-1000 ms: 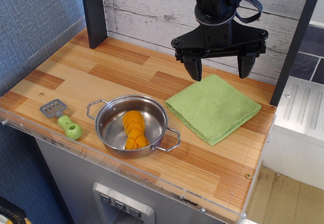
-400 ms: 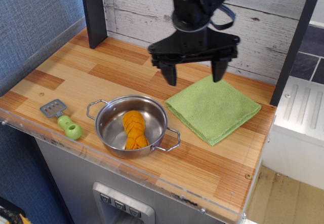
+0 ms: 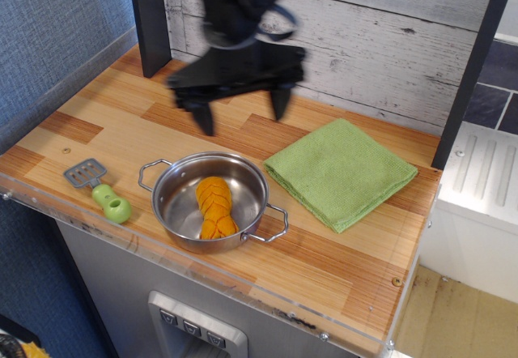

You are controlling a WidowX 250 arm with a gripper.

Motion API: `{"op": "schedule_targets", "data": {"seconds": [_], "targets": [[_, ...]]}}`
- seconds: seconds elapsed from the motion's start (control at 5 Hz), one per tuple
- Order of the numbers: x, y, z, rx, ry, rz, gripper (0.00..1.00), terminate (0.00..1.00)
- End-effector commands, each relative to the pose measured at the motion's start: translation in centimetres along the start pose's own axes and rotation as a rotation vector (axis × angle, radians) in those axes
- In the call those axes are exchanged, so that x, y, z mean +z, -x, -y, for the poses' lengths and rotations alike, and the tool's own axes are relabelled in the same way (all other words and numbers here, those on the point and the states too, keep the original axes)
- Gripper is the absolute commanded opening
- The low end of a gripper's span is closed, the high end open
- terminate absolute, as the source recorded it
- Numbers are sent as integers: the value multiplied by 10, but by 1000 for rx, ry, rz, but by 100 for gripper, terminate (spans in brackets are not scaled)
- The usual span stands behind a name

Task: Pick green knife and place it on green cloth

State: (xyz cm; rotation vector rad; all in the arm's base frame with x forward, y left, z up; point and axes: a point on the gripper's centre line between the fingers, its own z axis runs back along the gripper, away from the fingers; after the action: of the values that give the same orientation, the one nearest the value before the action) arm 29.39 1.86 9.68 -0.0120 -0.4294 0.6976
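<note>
Right now the wooden counter [image 3: 348, 269] holds everything, and the black end effector [image 3: 243, 111] hangs above its back part, a bit blurry. Its two fingers [image 3: 204, 120] point down and stand far apart, with nothing between them.

Below the end effector and a little toward the front sits the steel pot [image 3: 212, 200]. It has two wire handles, one on each side. An orange ridged toy food piece [image 3: 214, 206] lies inside the pot.

To the right of the end effector and lower down lies the green cloth [image 3: 341, 172]. It is folded into a square and lies flat on the counter, just beside the pot. Nothing lies on top of it.

Far to the left of the end effector, near the front edge of the counter, lies the green knife [image 3: 100, 188]. Its fat green handle points to the front and its flat grey slotted head points to the back left. It is apart from the pot and well apart from the cloth.
</note>
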Motion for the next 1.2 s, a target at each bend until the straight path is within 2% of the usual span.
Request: {"op": "schedule_targets", "data": {"seconds": [0.0, 0.2, 0.4, 0.8, 1.0], "targets": [[19, -17, -55, 205, -70, 78, 100, 0], [22, -20, -81, 275, -138, 94, 100, 0], [10, -15, -106, 341, -171, 83, 100, 0], [-12, -3, -136, 370, -264, 49, 100, 0], [-20, -4, -144, 388, -289, 39, 100, 0]]}}
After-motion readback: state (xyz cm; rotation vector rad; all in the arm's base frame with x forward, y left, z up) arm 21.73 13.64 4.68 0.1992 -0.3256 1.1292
